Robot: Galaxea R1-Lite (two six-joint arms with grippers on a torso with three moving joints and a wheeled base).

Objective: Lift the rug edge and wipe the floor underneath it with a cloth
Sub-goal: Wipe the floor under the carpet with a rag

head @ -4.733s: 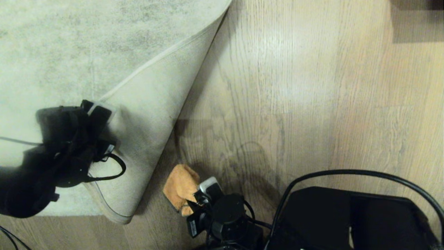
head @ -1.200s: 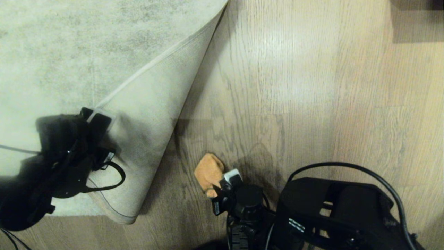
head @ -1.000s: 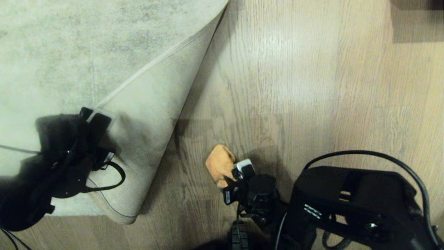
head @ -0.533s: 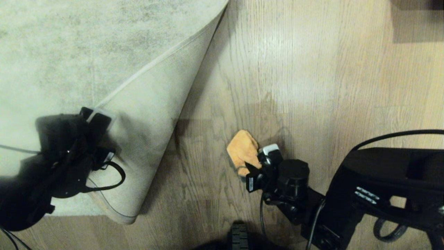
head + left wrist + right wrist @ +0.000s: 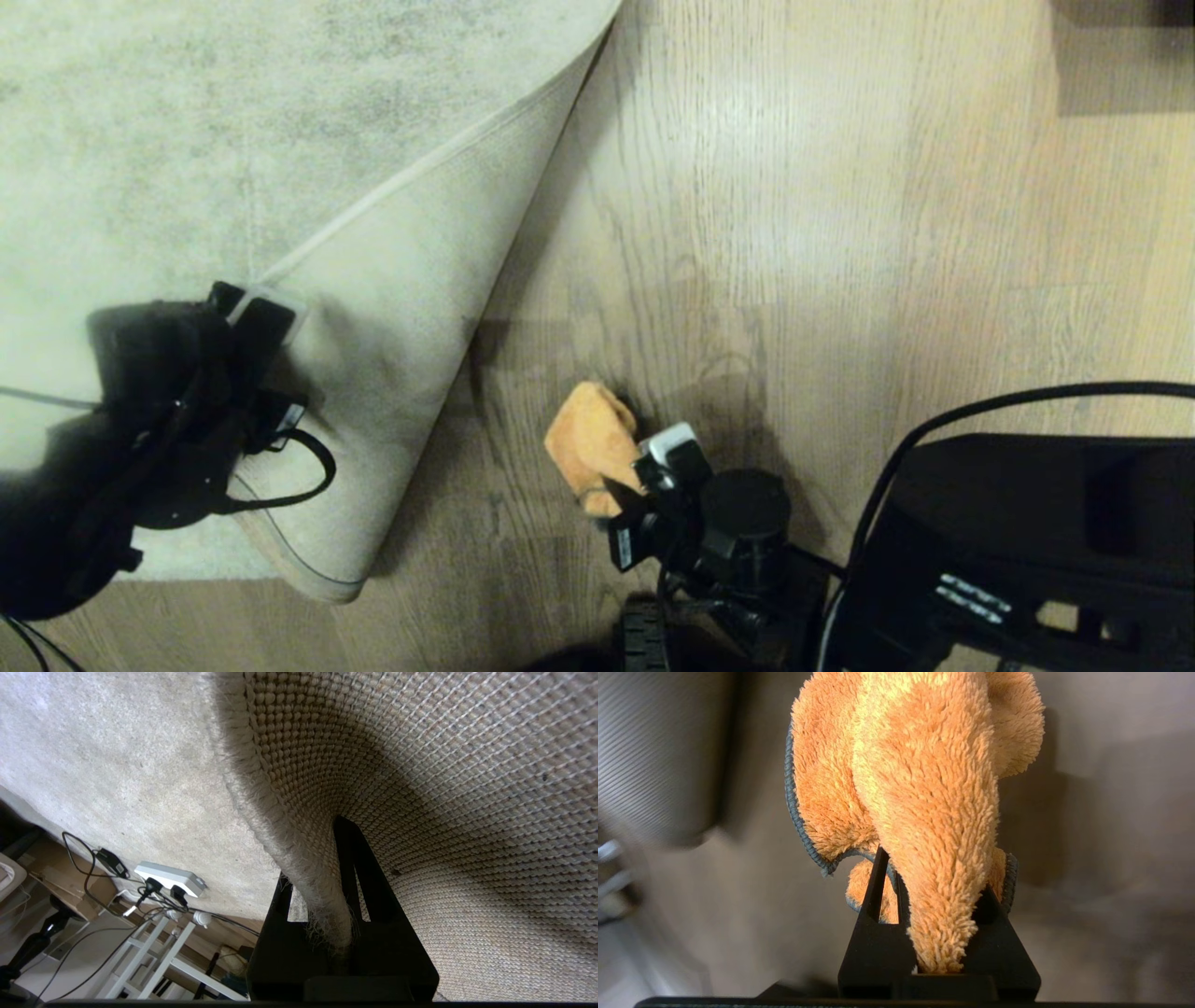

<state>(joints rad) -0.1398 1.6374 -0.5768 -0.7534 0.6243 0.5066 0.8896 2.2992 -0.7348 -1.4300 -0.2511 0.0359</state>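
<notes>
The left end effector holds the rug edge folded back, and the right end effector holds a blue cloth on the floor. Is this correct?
Not entirely: the cloth is orange, as the right wrist view shows. The rest holds: left end effector, rug edge, right end effector, floor.

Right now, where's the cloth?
Head view, low centre: the cloth is clamped in the right gripper on the floor, right of the folded-back rug edge.

Light brown wood-grain floor (image 5: 840, 280) runs ahead of the right gripper (image 5: 624, 492), with a soft pale sheen well ahead of it. A dark block (image 5: 1120, 56) sits far ahead to its right. Beyond the left gripper (image 5: 313, 858) lie a white power strip (image 5: 170, 879), black cables (image 5: 84, 877) and a white frame (image 5: 159, 952).
</notes>
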